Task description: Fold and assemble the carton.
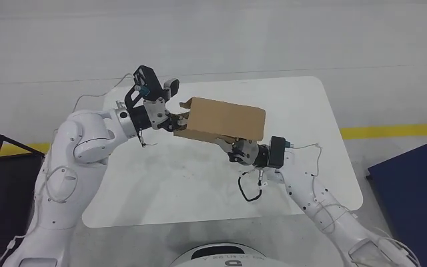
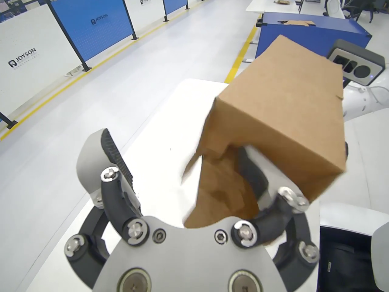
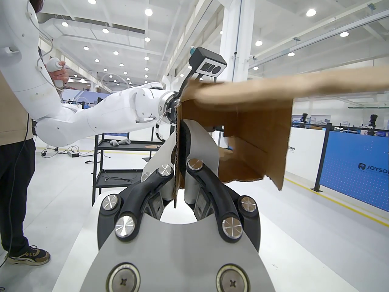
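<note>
I'm running this from afar in what looks like a big robotics test hall. Blue and white partition panels (image 2: 91,28) line the upper left of the left wrist view. A yellow floor line (image 1: 387,129) runs past the table, another white robot (image 2: 332,4) works upper right, and ceiling lights (image 3: 148,12) hang high.

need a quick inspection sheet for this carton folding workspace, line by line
surface: white table, rounded corners
job's things: brown carton held by the right gripper over the table, one end open with loose flaps
clutter: nothing seen
grippers: left gripper jaws open, one finger tucked behind an end flap; right gripper jaws shut on a carton edge
cables: black cable loops below the right wrist; white cable trails beside it
surroundings: grey floor, yellow line, blue panels
</note>
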{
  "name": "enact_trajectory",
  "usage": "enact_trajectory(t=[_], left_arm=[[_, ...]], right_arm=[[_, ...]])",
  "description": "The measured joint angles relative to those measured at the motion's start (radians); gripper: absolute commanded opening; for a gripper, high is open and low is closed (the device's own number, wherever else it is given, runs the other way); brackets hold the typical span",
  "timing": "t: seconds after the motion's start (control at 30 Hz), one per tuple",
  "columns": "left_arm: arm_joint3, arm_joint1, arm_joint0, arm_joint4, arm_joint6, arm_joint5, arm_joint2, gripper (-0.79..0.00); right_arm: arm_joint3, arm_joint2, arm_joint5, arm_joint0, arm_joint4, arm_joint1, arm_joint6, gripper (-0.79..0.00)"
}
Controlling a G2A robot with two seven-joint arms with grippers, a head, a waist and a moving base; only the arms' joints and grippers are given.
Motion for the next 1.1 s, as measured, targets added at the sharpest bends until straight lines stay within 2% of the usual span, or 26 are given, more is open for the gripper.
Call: enact_trajectory(t=[0.17, 0.33, 0.53, 0.7, 0.83, 1.1], left_arm=[[0.007, 0.000, -0.011, -0.034, -0.006, -0.005, 0.014, 0.000], [0.017, 0.003, -0.017, -0.040, 0.004, 0.011, -0.007, 0.000], [0.042, 0.012, 0.011, -0.029, 0.057, 0.046, -0.093, 0.000], [0.084, 0.022, 0.075, -0.077, 0.116, 0.069, -0.202, 0.000], [0.131, 0.026, 0.130, -0.152, 0.136, 0.073, -0.252, 0.000], [0.234, 0.020, 0.146, -0.225, 0.139, 0.050, -0.207, 0.000]], right_arm=[[0.000, 0.000, 0.000, 0.000, 0.000, 0.000, 0.000, -0.785], [0.000, 0.000, 0.000, 0.000, 0.000, 0.000, 0.000, -0.785], [0.000, 0.000, 0.000, 0.000, 0.000, 0.000, 0.000, -0.785], [0.000, 0.000, 0.000, 0.000, 0.000, 0.000, 0.000, -0.785], [0.000, 0.000, 0.000, 0.000, 0.000, 0.000, 0.000, -0.785], [0.000, 0.001, 0.001, -0.005, 0.014, -0.001, -0.001, -0.785]])
